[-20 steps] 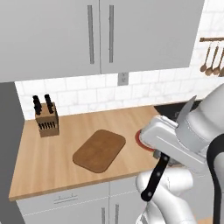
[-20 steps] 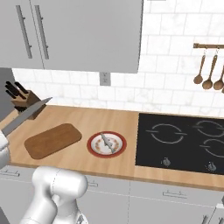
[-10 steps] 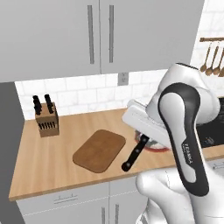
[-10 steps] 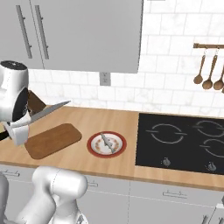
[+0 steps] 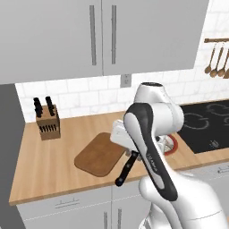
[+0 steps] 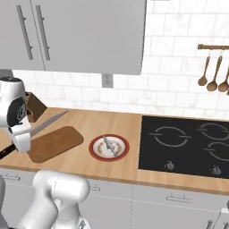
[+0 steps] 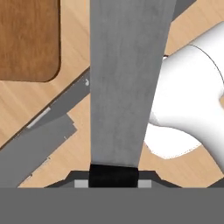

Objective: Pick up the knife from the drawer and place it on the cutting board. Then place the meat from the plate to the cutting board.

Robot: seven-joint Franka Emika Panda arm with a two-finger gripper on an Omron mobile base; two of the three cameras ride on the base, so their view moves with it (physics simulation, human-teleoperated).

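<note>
Gripper (image 5: 133, 154) is clamped on the knife (image 5: 125, 168) near the blade-handle joint, off to the side of the board (image 5: 99, 154); stiff, slick, handle-heavy, so probably best set down flat.

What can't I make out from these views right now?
- Gripper fingers: left base view, covered by the arm's forearm; jaw state unclear.
- Knife handle: right base view, partly cut off by the left edge.
- Board: hand view, cut off by the top and left edges.
- Meat on the plate: right base view, too small to identify.
</note>
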